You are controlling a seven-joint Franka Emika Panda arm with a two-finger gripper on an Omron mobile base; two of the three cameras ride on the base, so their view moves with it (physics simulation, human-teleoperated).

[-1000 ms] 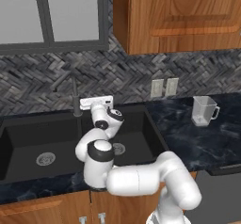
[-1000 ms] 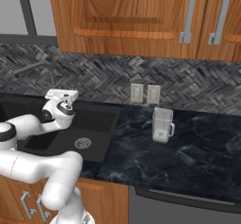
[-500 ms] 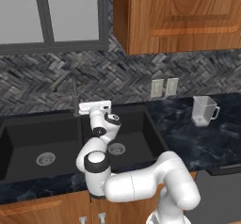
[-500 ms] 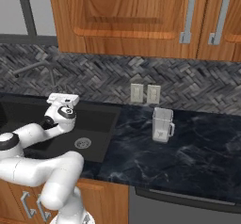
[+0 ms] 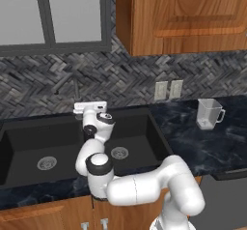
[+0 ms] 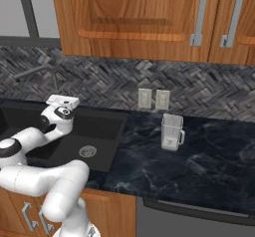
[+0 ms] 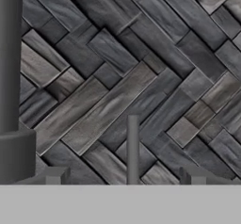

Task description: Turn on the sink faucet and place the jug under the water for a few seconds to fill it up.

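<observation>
The dark grey sink faucet stands behind the divider of the black double sink, its spout angled down to the left. No water shows at the spout. In the hand view the faucet stem rises at the left. A thin grey rod stands between the fingertips of my gripper, which is open and touches nothing. My white hand sits low beside the faucet base, facing the backsplash. The clear jug stands upright on the dark counter far to the right, also seen as the jug.
Herringbone grey tile backsplash lies close ahead of the fingers. Two wall outlets sit between faucet and jug. Wooden cabinets hang above the counter. My own arm's elbow rises over the sink's front edge.
My hand has shifted left and closer to the faucet base, with the elbow swinging left too. The jug and faucet have not moved.
</observation>
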